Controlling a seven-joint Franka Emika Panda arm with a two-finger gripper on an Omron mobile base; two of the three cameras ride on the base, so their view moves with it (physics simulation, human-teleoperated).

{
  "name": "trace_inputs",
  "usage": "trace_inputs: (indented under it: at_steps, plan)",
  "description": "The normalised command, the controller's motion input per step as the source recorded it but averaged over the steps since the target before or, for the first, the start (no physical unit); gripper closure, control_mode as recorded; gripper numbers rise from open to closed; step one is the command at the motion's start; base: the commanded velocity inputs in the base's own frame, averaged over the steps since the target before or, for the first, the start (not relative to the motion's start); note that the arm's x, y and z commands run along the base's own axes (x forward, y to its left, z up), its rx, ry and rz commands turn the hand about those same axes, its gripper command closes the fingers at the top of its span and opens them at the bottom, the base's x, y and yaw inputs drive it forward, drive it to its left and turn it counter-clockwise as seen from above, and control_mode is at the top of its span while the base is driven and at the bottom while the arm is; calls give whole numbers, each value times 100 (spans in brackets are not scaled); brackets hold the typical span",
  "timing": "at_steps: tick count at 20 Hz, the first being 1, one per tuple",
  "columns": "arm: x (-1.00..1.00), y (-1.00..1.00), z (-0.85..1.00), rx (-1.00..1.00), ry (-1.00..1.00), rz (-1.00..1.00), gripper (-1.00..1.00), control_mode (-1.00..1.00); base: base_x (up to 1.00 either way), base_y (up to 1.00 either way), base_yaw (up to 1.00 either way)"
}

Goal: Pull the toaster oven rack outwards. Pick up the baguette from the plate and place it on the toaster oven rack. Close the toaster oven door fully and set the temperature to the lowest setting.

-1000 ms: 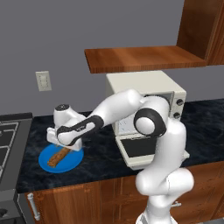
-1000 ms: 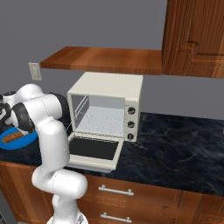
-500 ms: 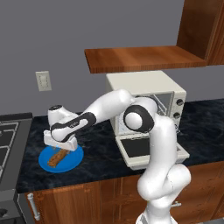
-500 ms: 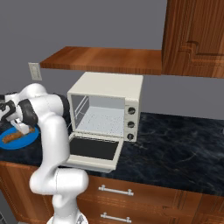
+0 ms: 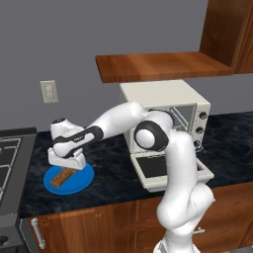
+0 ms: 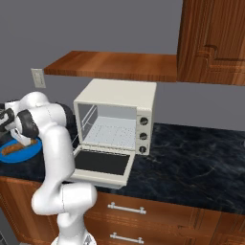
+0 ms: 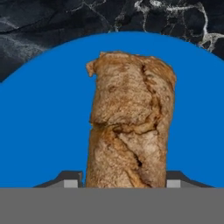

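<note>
From the left base view, a single small brown baguette with a rough crust lies on one flat round bright blue plate, which sits near the front edge of the dark marbled stone surface, toward its left end beside a stovetop. The white arm's gripper is down over the loaf. One boxy cream-white toaster oven stands toward the back edge, its glass-paned door dropped flat and open. From the right base view, the oven shows three round knobs stacked down its right side, and one thin pale grey wire rack lies inside the cavity. The plate's rim shows at the surface's left end. In the hand view, the cracked, flaky crust of the baguette runs upright between two dark fingers, one tip on each side of it, just beside the crust; whether they press it cannot be told.
</note>
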Motion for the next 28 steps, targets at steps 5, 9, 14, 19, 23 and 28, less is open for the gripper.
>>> trace_inputs:
  at_steps: [5,9,14,19,23,28]
  plan:
    - [-53,-14,7,4,-17,0,100,-100,0,0,0]
    - [-32,-12,60,8,-8,-4,100,-100,0,0,0]
    - [-7,-26,94,9,0,-10,100,-100,0,0,0]
    - [-27,-63,85,0,-1,-17,100,-100,0,0,0]
    - [-17,-86,54,-2,-1,-34,100,-100,0,0,0]
    - [-4,-99,32,0,0,-31,100,-100,0,0,0]
